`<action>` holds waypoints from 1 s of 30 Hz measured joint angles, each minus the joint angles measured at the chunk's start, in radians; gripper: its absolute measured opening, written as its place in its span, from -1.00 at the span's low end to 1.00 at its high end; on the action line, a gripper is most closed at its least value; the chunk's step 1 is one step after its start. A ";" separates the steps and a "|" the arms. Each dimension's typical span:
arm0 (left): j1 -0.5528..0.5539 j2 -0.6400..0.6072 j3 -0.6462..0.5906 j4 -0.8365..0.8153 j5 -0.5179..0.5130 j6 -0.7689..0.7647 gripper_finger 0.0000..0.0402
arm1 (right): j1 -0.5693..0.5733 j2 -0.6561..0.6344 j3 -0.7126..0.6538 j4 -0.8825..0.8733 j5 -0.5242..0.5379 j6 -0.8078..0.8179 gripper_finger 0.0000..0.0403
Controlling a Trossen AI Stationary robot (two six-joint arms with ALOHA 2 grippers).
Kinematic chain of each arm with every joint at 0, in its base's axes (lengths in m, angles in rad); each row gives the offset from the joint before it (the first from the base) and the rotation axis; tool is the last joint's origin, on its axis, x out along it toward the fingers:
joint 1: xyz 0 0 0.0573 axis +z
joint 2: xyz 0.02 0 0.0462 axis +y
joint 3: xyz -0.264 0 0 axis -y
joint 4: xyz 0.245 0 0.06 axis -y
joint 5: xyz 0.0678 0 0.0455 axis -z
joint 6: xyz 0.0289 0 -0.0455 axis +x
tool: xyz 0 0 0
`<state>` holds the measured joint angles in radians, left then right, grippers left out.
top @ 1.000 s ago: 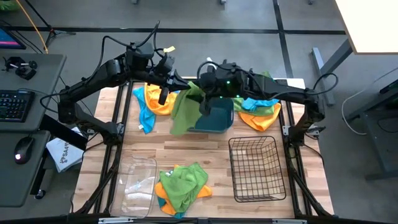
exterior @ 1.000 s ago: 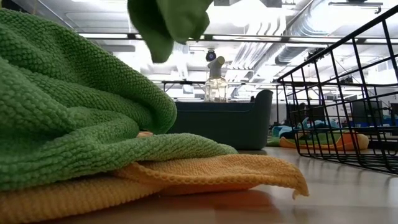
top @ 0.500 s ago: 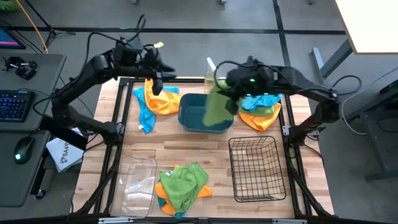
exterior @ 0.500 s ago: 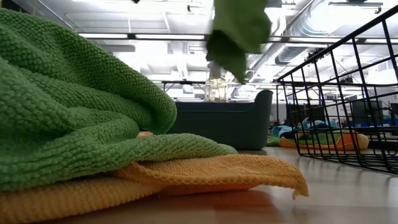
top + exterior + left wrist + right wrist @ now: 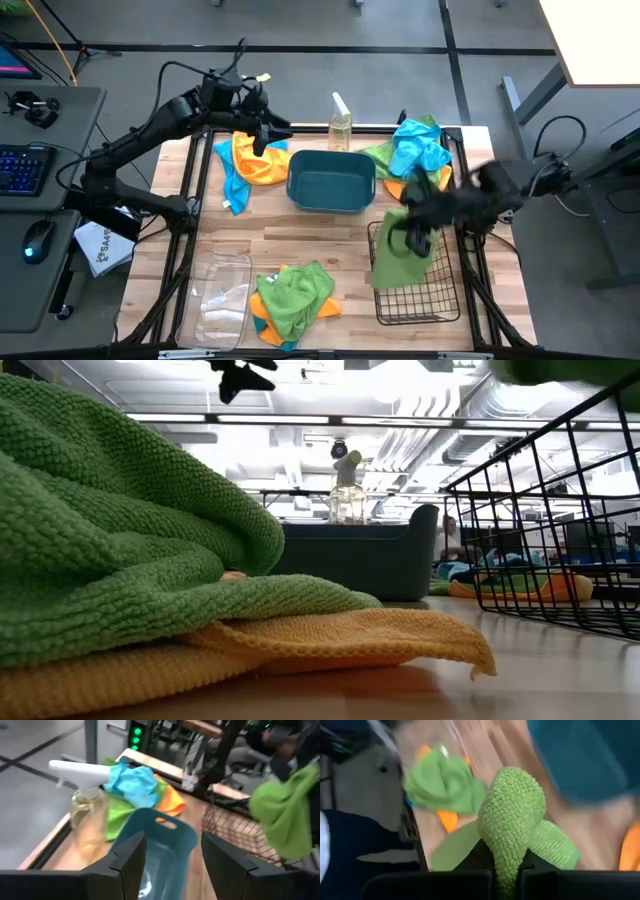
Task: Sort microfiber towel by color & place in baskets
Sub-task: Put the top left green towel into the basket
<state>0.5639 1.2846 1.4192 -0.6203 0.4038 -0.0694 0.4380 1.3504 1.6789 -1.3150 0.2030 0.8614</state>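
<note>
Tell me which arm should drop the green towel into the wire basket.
Right. The right gripper already pinches the green towel, hanging over the black wire basket. The left gripper is open, far off above the orange towel.

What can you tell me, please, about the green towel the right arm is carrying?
The green towel is a nubby microfiber cloth, pinched at a fold in the right end effector. It hangs crumpled and limp over the black wire basket, above its open top. The pictures do not show whether it touches the wire. The right wrist view shows its looped weave.
</note>
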 joint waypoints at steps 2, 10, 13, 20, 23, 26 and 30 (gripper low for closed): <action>-0.001 0.000 -0.005 0.025 0.024 -0.005 -0.11 | 0.061 -0.031 -0.115 0.002 0.005 0.138 -1.00; 0.005 -0.023 -0.005 0.107 0.032 -0.007 -0.11 | 0.136 -0.130 -0.484 0.134 -0.064 0.564 -1.00; 0.005 -0.033 -0.005 0.110 0.032 -0.007 -0.11 | 0.125 -0.134 -0.548 0.287 -0.099 0.597 -0.97; 0.005 -0.063 -0.005 0.111 0.030 -0.008 -0.11 | 0.090 -0.127 -0.599 0.403 -0.128 0.602 -0.66; 0.005 -0.073 -0.005 0.110 0.023 -0.007 -0.11 | 0.067 -0.127 -0.594 0.402 -0.169 0.596 -0.39; 0.005 -0.083 -0.005 0.110 0.020 -0.007 -0.11 | 0.047 -0.127 -0.575 0.408 -0.241 0.529 -0.09; 0.006 -0.095 -0.005 0.109 0.020 -0.007 -0.11 | 0.013 -0.127 -0.534 0.378 -0.362 0.450 0.27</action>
<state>0.5695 1.1897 1.4143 -0.5110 0.4236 -0.0761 0.4509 1.2232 1.1447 -0.9370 -0.1594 1.3113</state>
